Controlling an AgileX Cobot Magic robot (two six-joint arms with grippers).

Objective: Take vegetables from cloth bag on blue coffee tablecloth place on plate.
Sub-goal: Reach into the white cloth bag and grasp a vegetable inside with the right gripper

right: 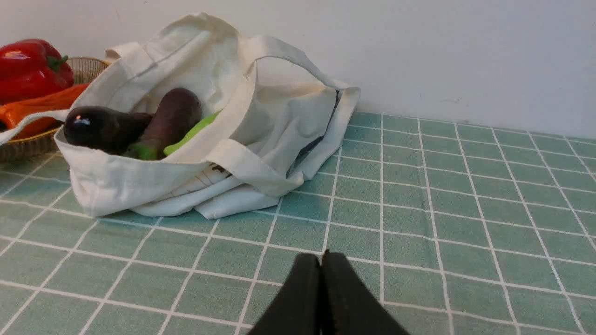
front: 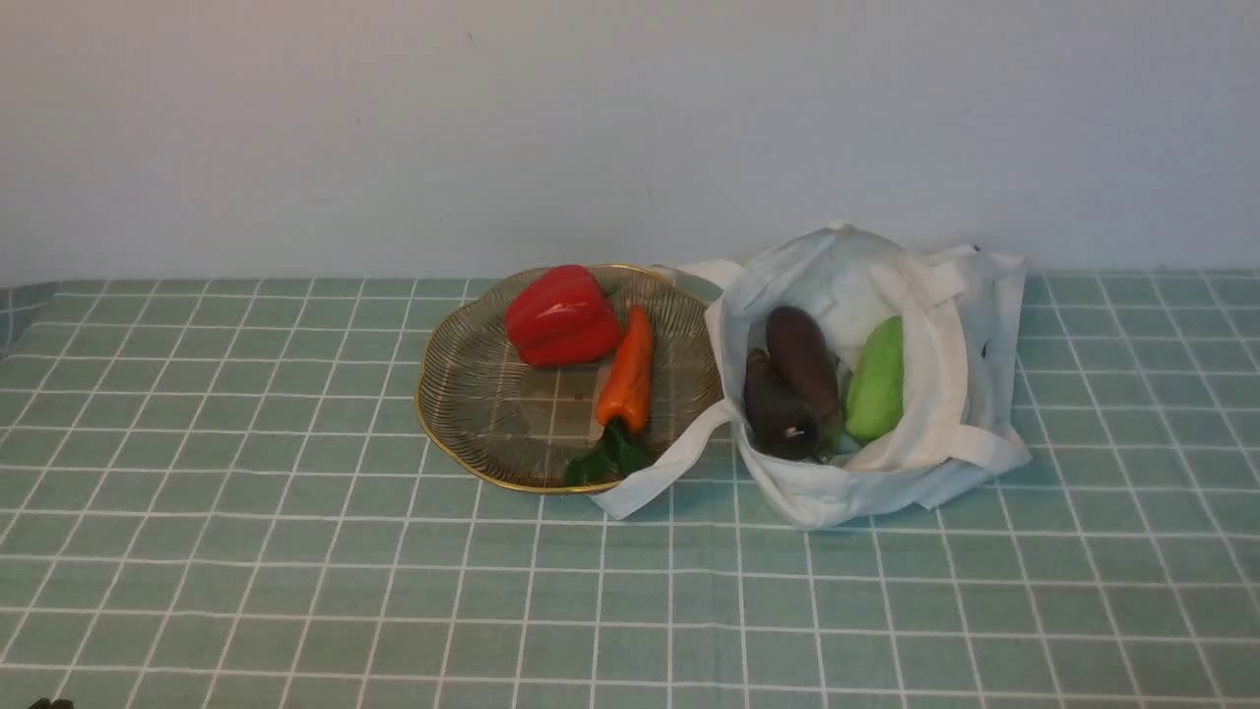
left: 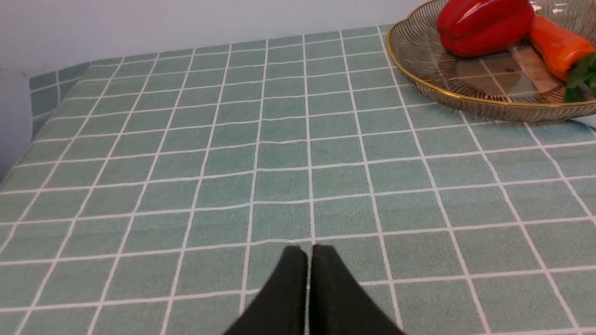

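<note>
Inside the cloth bag (front: 945, 325) beside the plate (front: 463, 433): slim eggplant (front: 778, 418), fat eggplant (front: 802, 359), green vegetable (front: 876, 384), not yet moved. Left claw (left: 309, 253) and right claw (right: 320, 260) pinched shut, empty, over the tablecloth (front: 295, 551). Probably calls next for parting the right claw and reaching in.

left gripper (left: 309, 255): black fingers pressed together, tips meeting, nothing held, over the tablecloth (left: 223, 163), pointing forward along it. right gripper (right: 321, 260): same pose, fingers flush together, empty, over the tablecloth. can't tell if either tip touches the tablecloth. front cam: only a dark bit (front: 49, 703) at the tablecloth's near left edge, part unclear.
</note>
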